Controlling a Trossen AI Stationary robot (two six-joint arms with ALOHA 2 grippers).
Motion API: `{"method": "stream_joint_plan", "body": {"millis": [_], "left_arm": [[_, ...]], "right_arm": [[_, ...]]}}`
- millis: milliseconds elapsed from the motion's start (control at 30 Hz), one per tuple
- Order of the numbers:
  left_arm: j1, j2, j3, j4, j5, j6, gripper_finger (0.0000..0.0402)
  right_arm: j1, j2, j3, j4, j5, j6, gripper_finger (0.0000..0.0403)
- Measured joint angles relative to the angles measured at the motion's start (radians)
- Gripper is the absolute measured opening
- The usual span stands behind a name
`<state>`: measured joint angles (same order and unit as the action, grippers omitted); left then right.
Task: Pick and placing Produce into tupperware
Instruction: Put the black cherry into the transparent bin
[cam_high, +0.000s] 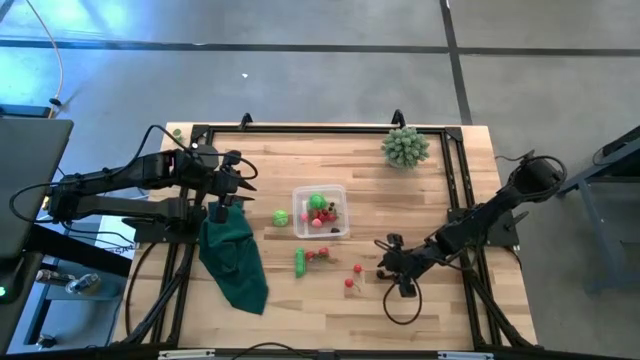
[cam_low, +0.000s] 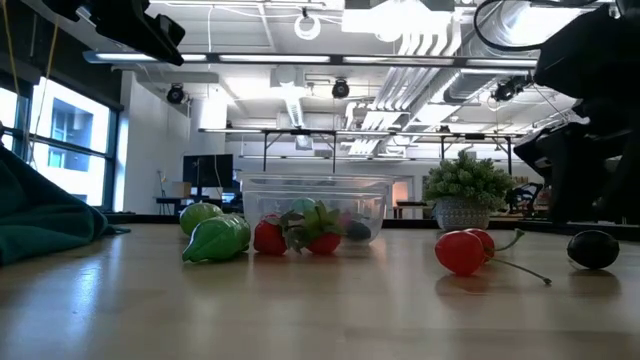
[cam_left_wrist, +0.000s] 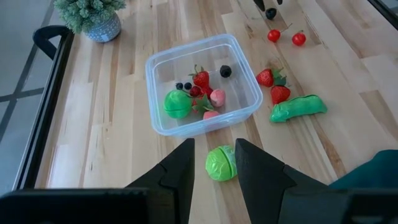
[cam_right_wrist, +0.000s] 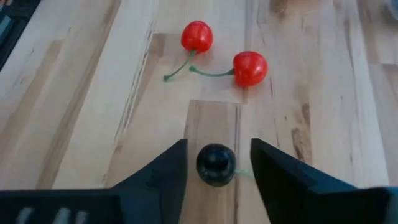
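Now, far left, the left gripper hovers with jaws apart, a round green vegetable lying on the table between them, beside the dark green cloth. Centre table, the tupperware already holds several pieces of produce. Near it lie a green pod and two strawberries, loose. Further right, two red cherries. Far right, the right gripper straddles a dark berry, jaws apart, seemingly not yet pinching.

2 dark jointed arms trailing black cables.
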<state>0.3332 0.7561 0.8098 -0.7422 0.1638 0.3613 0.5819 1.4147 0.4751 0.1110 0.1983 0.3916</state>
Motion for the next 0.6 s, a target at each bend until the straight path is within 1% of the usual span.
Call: {"method": "stream_joint_plan", "body": {"millis": [167, 267, 367, 600], "left_arm": [[0.0, 0.0, 0.0, 0.0, 0.0, 0.0, 0.0106], [0.0, 0.0, 0.0, 0.0, 0.0, 0.0, 0.0106], [0.0, 0.0, 0.0, 0.0, 0.0, 0.0, 0.0106], [0.0, 0.0, 0.0, 0.0, 0.0, 0.0, 0.0106]], "right_arm": [[0.0, 0.0, 0.0, -0.001, 0.037, -0.004, 0.0229], [0.0, 0.0, 0.0, -0.009, 0.031, -0.01, 0.0251], [0.001, 0.0, 0.0, -0.027, 0.022, -0.04, 0.0258], [0.001, 0.0, 0.0, -0.05, 0.005, -0.153, 0.0259]]}}
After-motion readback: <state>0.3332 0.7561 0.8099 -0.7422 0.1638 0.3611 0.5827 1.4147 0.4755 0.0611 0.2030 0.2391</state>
